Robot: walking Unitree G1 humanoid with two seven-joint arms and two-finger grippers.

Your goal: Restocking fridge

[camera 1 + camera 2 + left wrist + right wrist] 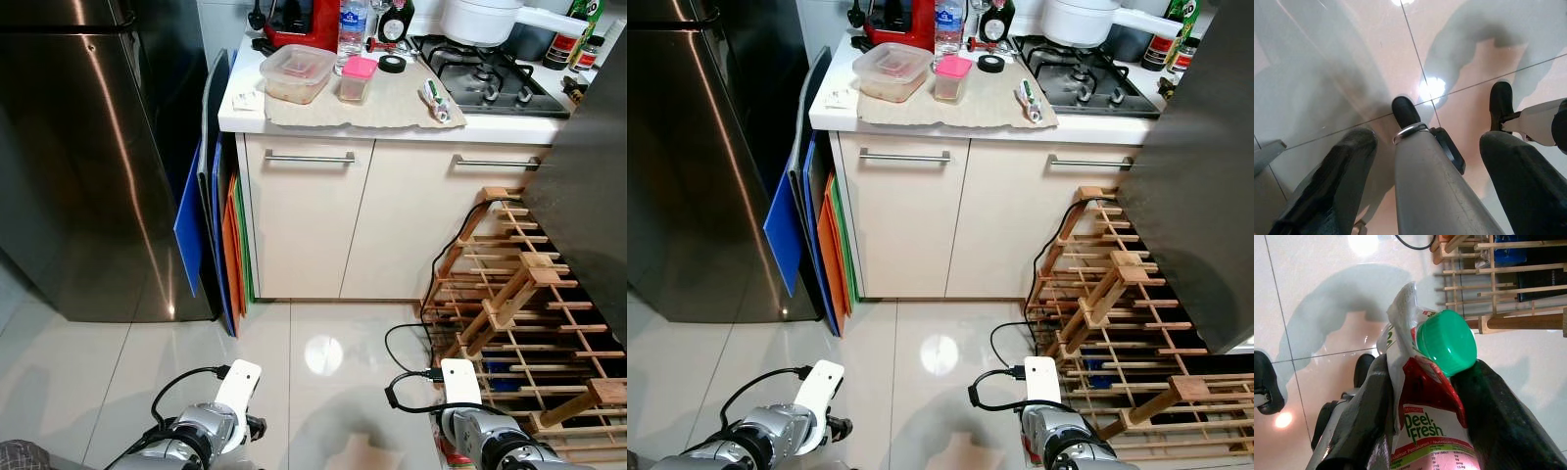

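My right gripper (1422, 382) is clamped on the juice carton (1425, 396), cap forward, with the fridge (78, 157) far ahead-left.

Both arms are shiny silver with white flat plates on the wrists and black cables looping off them. Left gripper (1425, 186) has long black fingers (1327, 186).

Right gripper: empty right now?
No: in the right wrist view the right gripper is shut on a juice carton with a green cap.
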